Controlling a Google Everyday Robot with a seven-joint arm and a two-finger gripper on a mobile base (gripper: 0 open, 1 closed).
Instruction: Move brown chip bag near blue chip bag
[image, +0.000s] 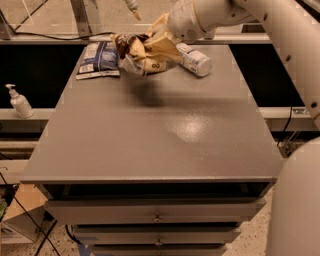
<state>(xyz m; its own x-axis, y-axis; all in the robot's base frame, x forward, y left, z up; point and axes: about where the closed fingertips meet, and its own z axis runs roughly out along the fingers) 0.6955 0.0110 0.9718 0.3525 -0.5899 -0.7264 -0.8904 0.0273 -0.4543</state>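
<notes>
A grey counter (160, 140) fills the scene, and the robot's white arm (280, 30) reaches in from the upper right. Its claw (170, 34) is clamped on the crumpled brown chip bag (145, 52), holding it above the counter's far end, its shadow beneath. The blue chip bag (100, 59) lies flat just left of it. A white bottle (195, 60) lies on its side just right.

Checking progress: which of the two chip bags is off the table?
The brown chip bag, crumpled and held above the table by the gripper near the far edge. The blue chip bag lies flat at the far-left corner.
</notes>
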